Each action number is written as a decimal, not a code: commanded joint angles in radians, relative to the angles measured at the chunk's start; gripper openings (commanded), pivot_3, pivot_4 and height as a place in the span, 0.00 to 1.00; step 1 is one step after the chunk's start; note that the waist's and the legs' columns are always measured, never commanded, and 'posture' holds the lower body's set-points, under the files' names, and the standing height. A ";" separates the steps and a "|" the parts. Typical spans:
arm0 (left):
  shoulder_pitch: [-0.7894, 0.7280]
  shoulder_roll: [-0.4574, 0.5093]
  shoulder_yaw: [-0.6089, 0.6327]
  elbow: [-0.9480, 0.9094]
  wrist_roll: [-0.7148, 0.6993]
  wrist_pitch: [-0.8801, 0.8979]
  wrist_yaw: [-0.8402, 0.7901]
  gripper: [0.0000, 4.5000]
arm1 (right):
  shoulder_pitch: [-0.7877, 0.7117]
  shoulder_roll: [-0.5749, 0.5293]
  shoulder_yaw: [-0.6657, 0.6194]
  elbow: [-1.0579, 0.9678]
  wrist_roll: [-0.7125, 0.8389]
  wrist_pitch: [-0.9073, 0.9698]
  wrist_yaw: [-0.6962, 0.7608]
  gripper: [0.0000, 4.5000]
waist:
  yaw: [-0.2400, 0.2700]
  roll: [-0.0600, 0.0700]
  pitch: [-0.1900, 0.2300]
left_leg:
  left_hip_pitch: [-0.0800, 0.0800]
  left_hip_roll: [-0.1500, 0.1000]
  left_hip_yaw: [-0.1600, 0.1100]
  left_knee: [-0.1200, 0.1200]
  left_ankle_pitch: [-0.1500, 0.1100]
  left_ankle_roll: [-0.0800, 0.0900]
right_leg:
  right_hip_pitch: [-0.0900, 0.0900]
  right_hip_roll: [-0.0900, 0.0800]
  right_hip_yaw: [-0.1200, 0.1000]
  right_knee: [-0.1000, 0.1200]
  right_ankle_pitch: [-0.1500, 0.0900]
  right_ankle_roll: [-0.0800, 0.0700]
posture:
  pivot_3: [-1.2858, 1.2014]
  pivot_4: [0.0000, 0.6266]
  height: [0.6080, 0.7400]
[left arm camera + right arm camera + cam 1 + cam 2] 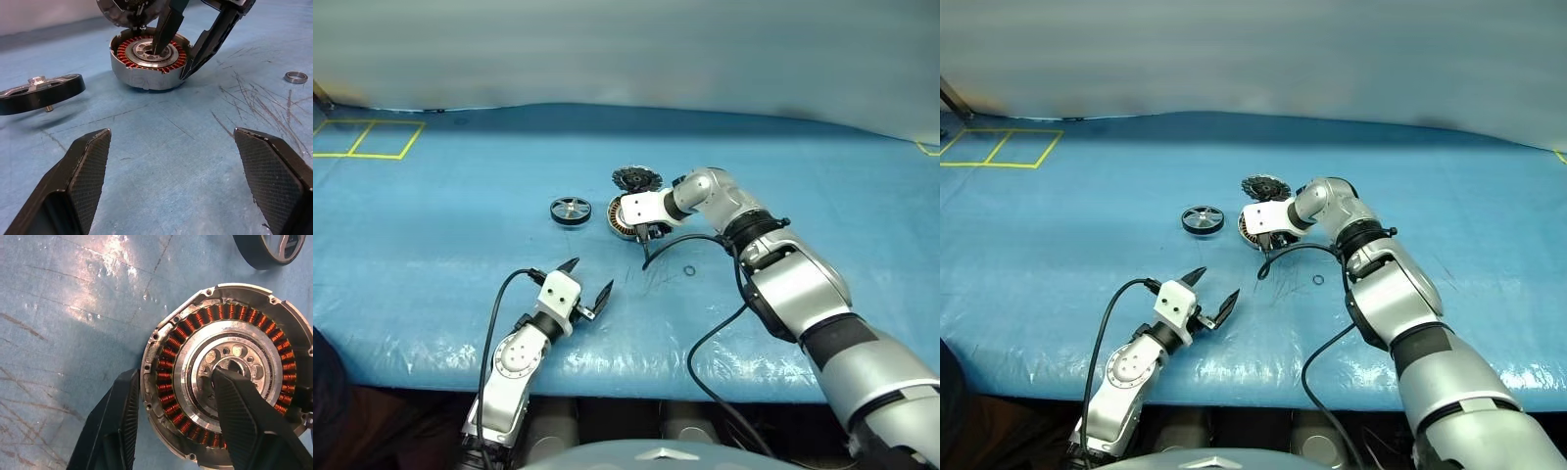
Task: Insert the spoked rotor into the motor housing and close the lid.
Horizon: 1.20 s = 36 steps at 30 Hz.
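The motor housing, a silver cup with copper windings, rests on the blue table with its lid tipped up behind it. My right gripper points down onto it. One finger sits in the dark centre and the other presses the outside of the wall, so the jaws are shut on the housing wall. The spoked rotor, black-rimmed with silver spokes, lies flat just left of the housing. My left gripper hovers open near the table's front edge, short of both, with nothing between its fingers.
A small metal ring lies on the table right of the housing, by the right arm's black cable. Yellow tape squares mark the far left corner. The blue cover is scratched in front of the housing.
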 commanded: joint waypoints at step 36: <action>-0.093 0.109 0.061 -0.013 -0.016 0.034 -0.095 0.95 | 0.726 -0.347 0.023 -1.287 0.119 0.405 0.162 0.85 | 0.044 -0.017 -0.010 | 0.001 0.000 -0.002 0.007 -0.007 -0.011 | 0.001 -0.002 -0.003 -0.002 -0.006 0.001 | 0.52 0.24 1.00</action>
